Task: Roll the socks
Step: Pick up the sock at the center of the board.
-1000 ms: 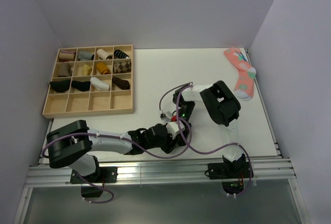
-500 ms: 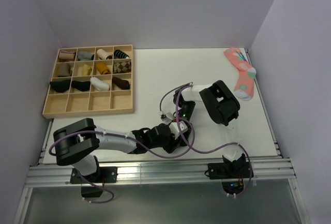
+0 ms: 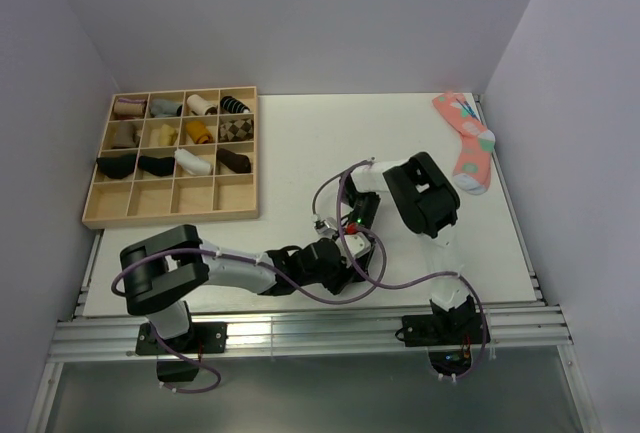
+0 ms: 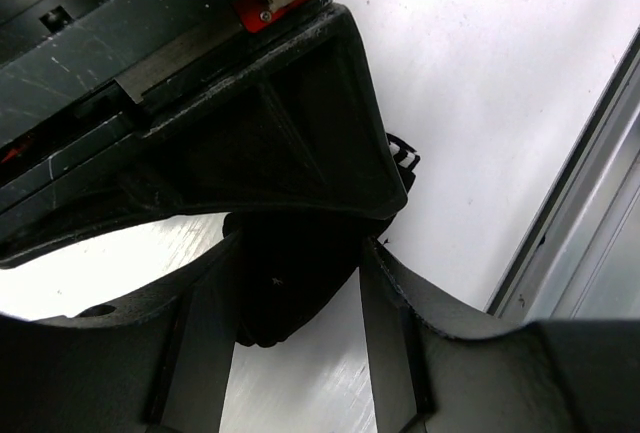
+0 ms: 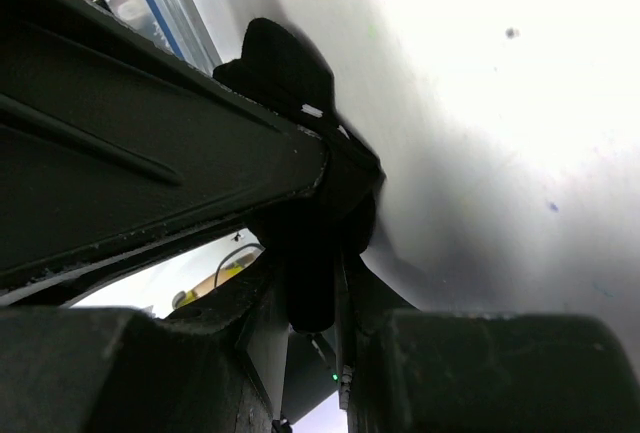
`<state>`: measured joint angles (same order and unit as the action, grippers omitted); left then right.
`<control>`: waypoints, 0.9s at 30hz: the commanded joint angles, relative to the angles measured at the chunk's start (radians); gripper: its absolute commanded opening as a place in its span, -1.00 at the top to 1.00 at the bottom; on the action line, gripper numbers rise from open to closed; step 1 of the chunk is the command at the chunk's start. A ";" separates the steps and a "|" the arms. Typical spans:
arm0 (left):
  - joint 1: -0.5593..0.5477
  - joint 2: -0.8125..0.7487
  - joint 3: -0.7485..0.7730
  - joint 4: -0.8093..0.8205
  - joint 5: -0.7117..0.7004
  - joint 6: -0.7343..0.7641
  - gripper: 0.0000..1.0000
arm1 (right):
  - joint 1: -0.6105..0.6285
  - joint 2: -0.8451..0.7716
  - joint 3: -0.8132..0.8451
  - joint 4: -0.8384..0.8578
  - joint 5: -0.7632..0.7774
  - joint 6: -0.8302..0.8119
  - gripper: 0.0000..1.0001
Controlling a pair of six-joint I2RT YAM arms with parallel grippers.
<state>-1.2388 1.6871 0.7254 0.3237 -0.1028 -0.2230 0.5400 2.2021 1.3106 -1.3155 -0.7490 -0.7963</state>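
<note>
The black socks [image 4: 290, 303] are a dark lump pinched by the right gripper near the table's front edge. In the top view the two gripper heads cover them. My left gripper [image 3: 335, 258] reaches in from the left. In the left wrist view its fingers [image 4: 200, 353] stand on either side of the lump, with the gripper [image 4: 298, 253] still part open. My right gripper [image 3: 350, 225] comes down from behind. In the right wrist view it [image 5: 312, 263] is shut narrowly on a fold of the socks [image 5: 312, 298]. White stripes are visible on the socks.
A wooden compartment tray [image 3: 95, 215] with several rolled socks sits at the back left. A pink patterned sock [image 3: 465, 143] lies at the back right by the wall. Purple cables [image 3: 400, 291] loop round the grippers. The metal rail [image 3: 300, 328] runs along the near edge.
My left arm has swung right and reached further in, so its gripper now sits tight against the right gripper. The right gripper has barely moved.
</note>
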 commanded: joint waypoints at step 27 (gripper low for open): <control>-0.025 0.160 0.077 -0.156 0.080 0.007 0.02 | -0.046 0.116 0.144 -0.056 0.077 -0.076 0.56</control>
<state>-1.2499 1.7664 0.8116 0.3046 -0.1276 -0.2207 0.4992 2.2913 1.4170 -1.4555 -0.6849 -0.8810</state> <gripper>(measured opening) 0.499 0.260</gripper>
